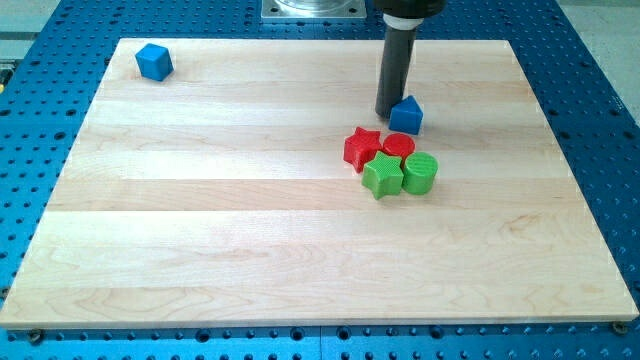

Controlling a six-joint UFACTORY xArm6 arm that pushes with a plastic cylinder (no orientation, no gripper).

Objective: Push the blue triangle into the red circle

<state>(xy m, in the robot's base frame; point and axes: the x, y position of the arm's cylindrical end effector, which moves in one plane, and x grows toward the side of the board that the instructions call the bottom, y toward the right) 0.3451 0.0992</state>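
My tip (387, 113) (a bare rod, nothing to open or close) touches the blue triangle (406, 116) from the view's left. The red circle (399, 146) sits just below it.

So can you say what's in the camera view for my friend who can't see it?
My tip touches the left side of the blue triangle, just above the red circle. Red star, green star and green cylinder cluster there; a blue cube sits top left.
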